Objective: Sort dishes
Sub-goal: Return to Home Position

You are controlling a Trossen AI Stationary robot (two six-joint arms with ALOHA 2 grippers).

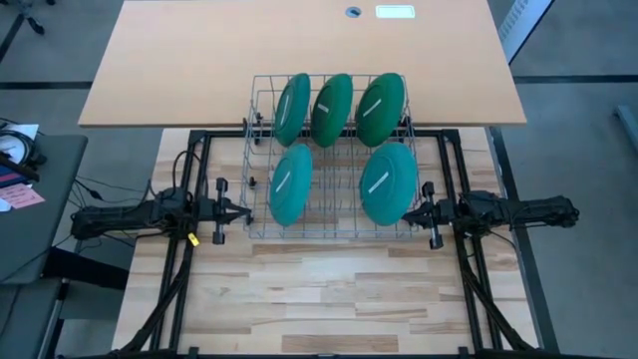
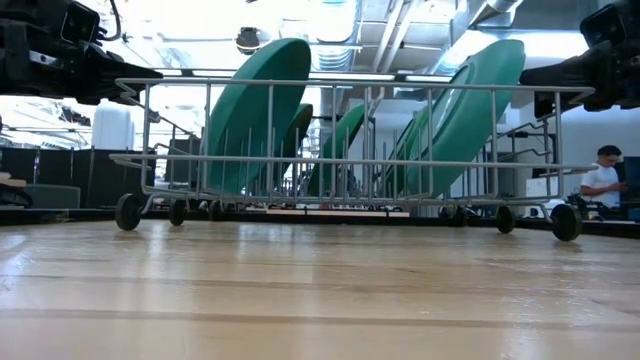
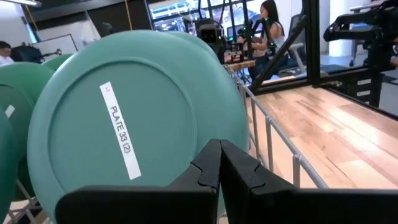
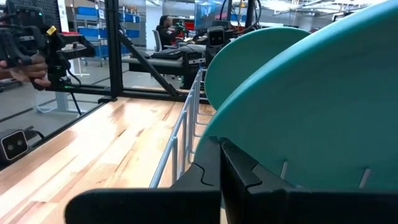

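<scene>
High view: matte round dishes (image 1: 389, 182) on edge in wire rack (image 1: 337, 194), white label strips; two teal plates (image 1: 291, 184) between the jaws; three dark green plates (image 1: 332, 108) just beyond; left jaws together; right jaws together.

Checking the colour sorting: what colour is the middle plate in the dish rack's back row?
Dark green; the middle back-row plate shows best in the high view.

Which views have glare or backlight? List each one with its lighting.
Low view: bright ceiling lights behind the wire rack wash out the top, so the plates stand backlit and the table shows sheen. High view: even light, no glare on the plates. Left wrist view: the teal plate and its label show no glare.
</scene>
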